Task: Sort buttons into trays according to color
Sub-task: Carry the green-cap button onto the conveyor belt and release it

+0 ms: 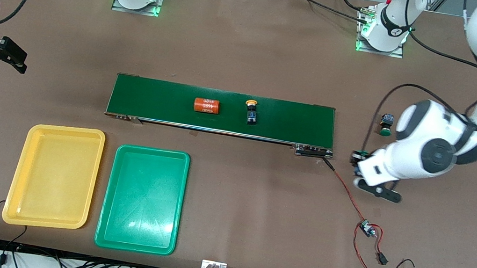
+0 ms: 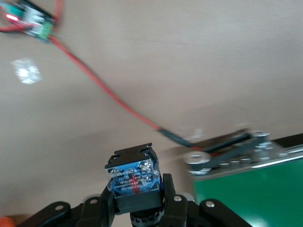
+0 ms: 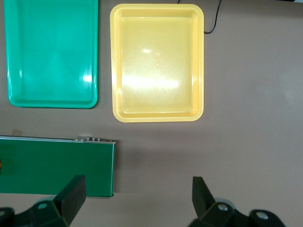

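Nearest to the front camera lie the smooth, glossy yellow tray and green tray, both empty. Above the bare table near the belt's end, our left gripper is clenched on a button, hard, light plastic; we judge its blocky body gives the surest hold. On the conveyor belt a yellow-capped button lies beside an orange cylinder. A green-capped button lies on the table. Our right gripper waits, fingers spread.
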Tool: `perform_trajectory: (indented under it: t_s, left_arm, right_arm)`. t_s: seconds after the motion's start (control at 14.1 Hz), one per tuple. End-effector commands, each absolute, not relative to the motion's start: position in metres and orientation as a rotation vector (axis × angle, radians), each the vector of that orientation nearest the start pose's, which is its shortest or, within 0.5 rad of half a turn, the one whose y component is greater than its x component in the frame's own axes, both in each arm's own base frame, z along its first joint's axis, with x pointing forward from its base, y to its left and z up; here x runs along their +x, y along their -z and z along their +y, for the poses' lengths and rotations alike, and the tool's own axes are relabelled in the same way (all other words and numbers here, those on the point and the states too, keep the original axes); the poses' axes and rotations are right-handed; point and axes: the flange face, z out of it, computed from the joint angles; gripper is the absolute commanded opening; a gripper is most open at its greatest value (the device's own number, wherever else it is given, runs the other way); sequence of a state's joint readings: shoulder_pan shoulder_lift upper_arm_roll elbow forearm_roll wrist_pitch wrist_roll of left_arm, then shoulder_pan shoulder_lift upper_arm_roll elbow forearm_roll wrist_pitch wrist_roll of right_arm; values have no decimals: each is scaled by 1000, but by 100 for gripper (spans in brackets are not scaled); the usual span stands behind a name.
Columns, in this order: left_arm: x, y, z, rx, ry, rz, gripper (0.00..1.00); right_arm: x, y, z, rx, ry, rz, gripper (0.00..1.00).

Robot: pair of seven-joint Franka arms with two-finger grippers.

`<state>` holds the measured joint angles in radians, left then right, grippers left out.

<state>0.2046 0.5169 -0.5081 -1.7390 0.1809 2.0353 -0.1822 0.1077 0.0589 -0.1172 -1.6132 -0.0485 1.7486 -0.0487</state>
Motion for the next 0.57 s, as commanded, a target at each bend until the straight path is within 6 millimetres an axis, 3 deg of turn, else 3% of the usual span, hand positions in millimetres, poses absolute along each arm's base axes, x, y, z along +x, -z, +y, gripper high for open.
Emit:
perform_trajectory:
  t_s: [0.0,0.21,0.5]
  left_arm:
    - [593,-291,-213,-3154,-325,126,25]
    - [565,-279,-264,-3143,-331,38,25]
    - [527,-261,-301,-3159,-330,-8,28]
  right_arm:
    - [589,-589,-7,-3206,130,-90,100]
    - [591,-583,-6,-3200,111,-87,100]
    - [593,-569,7,-3199,56,-116,100]
